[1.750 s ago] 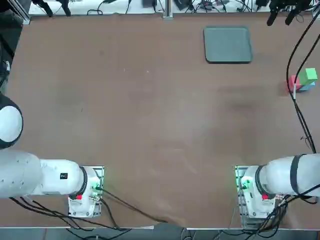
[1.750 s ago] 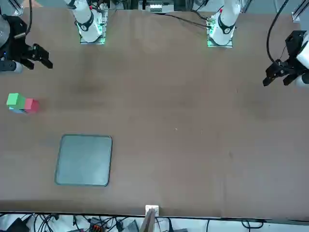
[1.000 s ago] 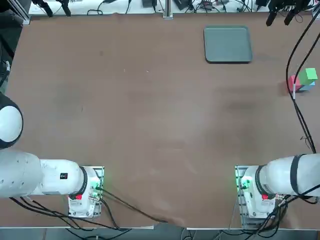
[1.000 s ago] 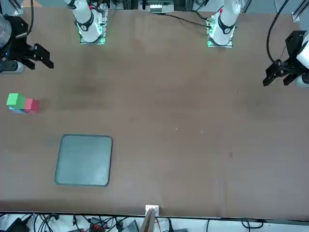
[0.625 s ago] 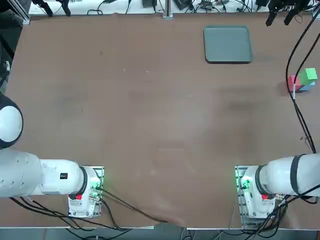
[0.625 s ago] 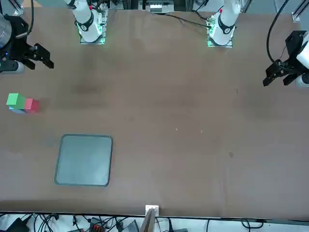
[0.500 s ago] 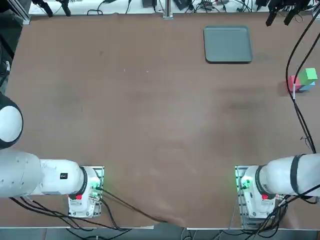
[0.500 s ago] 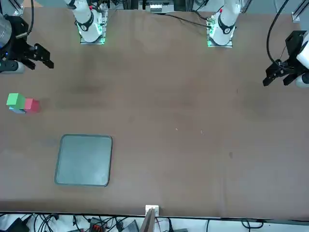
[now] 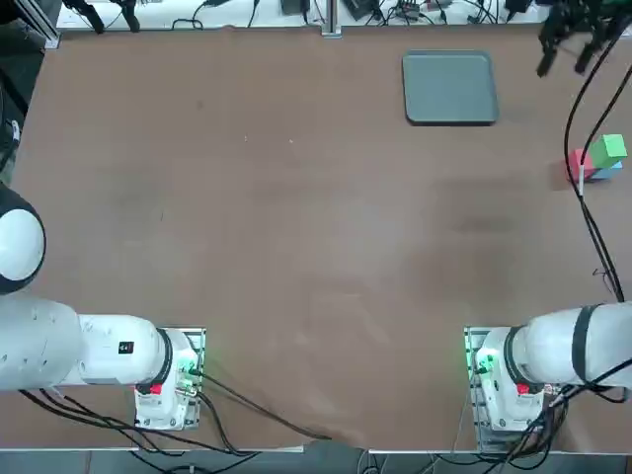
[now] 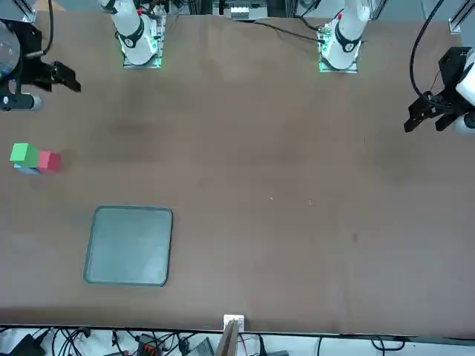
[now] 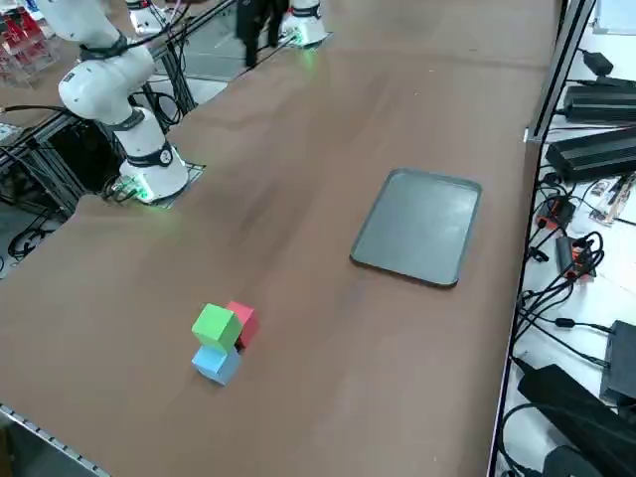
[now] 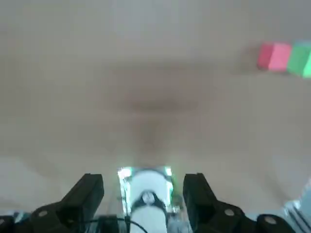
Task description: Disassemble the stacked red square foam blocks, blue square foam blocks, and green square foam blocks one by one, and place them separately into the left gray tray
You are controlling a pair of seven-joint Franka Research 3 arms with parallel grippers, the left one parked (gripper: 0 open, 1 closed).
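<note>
Brown tabletop [image 11: 328, 298] bears green cube [image 11: 217, 327], at risk of toppling if bumped by right gripper [image 12: 144, 187], its fingers wide apart, holding nothing.

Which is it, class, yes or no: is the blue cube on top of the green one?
No, the green cube sits on top, with the blue cube below it.

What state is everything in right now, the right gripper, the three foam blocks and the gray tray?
Right gripper: open, raised over the table, holding nothing.
Green block: stacked on top, not in the tray.
Blue block: on the table, under the green.
Red block: on the table, beside the blue.
Gray tray: empty.
</note>
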